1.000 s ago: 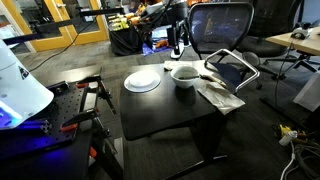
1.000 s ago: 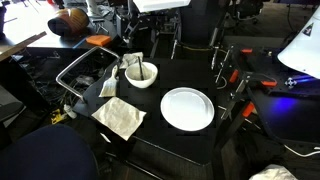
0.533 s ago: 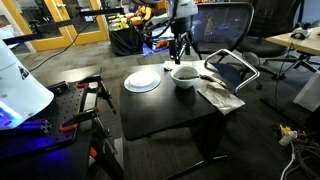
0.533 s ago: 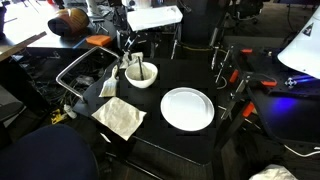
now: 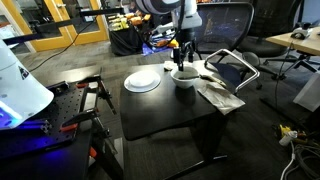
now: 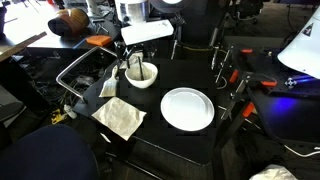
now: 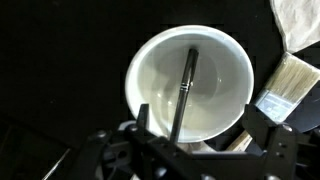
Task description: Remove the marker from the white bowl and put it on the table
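Observation:
The white bowl (image 7: 188, 85) fills the wrist view, with the dark marker (image 7: 183, 95) lying slanted inside it. The bowl also shows in both exterior views (image 5: 184, 77) (image 6: 141, 74), at the far edge of the black table (image 5: 170, 112) (image 6: 180, 135). My gripper (image 7: 195, 135) hangs directly over the bowl, its two fingers spread wide on either side of the marker's near end, not touching it. In the exterior views the gripper (image 5: 183, 58) (image 6: 133, 62) is just above the bowl's rim.
A flat white plate (image 5: 142, 81) (image 6: 187, 108) lies beside the bowl. A crumpled cloth (image 6: 121, 117) (image 5: 215, 93) lies at the table's edge. A wooden-handled brush (image 7: 285, 85) lies next to the bowl. A metal-framed chair (image 5: 232, 66) stands against the table.
The arm has come down from above, and the gripper now sits just over the bowl. The bowl, marker and plate have not moved.

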`<action>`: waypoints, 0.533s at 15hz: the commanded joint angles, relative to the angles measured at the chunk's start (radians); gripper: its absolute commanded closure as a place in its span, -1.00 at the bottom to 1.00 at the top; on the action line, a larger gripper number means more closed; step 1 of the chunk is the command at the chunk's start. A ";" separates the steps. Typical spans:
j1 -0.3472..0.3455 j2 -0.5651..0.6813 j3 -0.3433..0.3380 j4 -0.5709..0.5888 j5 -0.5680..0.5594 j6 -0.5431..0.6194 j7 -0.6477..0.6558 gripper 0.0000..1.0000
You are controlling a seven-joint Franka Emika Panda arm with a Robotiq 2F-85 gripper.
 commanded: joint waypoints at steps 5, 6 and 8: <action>0.021 0.094 -0.023 0.105 0.053 -0.052 -0.008 -0.45; 0.019 0.103 -0.023 0.113 0.059 -0.054 -0.010 -0.48; 0.017 0.122 -0.025 0.128 0.068 -0.059 -0.010 -0.53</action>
